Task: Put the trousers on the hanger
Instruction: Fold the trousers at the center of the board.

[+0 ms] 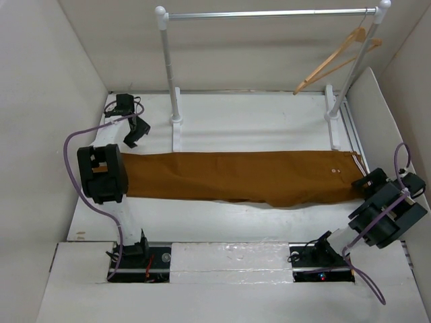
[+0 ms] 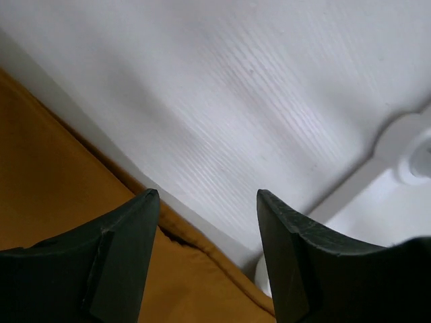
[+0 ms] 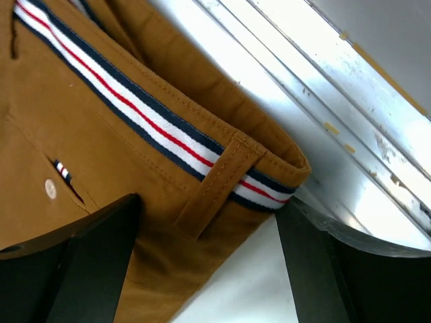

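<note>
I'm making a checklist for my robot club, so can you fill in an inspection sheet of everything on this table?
Surface: white table, bare around the cloth.
Job's things: trousers lie flat across the table, striped waistband at the right; hanger hangs empty at the right end of the silver rail.
Clutter: nothing seen.
Grippers: left gripper jaws open over the trousers' far edge; right gripper jaws open over the waistband; neither holds anything.
Cables: a purple cable loops off the left arm, another off the right arm.
Surroundings: plain white walls on three sides.
</note>
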You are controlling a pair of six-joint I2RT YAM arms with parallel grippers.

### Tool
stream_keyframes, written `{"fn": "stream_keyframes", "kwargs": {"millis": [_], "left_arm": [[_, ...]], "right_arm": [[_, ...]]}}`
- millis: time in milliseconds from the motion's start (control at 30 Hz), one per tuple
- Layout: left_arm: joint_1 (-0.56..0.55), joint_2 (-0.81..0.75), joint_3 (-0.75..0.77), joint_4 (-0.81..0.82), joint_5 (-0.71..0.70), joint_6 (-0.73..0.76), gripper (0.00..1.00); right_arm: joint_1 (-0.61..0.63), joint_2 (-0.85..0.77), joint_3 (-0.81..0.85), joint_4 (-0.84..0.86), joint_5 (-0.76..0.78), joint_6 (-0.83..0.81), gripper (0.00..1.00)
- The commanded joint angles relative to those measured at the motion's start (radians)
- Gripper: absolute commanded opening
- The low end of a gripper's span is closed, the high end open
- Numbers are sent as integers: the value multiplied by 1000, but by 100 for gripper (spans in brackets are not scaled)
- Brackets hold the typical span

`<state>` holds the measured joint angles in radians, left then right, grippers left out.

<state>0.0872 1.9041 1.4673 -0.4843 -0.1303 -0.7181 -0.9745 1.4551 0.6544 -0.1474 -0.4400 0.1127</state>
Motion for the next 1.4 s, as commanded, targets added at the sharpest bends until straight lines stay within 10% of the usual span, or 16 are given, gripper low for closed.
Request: {"fn": "stream_keyframes", "kwargs": {"millis": [0,267,467,900,1367], "left_arm": [[3,-120,-2,12,90,32,56],[-363,-264,-263,110,224,111,47],[-641,-240,-280,81,175,143,6],[-819,-183,-351,173,227,181,5],[-1056,76,-69,176,253,183,2]], "right_arm": [[-9,57,-24,60,-17,10,83],[3,48,39,79,-135,42,0],[71,-191,250,-146,-60,1,0],[303,-417,544,-328,-98,10,0],[312,-351,1089,-388,-152,59,0]]}}
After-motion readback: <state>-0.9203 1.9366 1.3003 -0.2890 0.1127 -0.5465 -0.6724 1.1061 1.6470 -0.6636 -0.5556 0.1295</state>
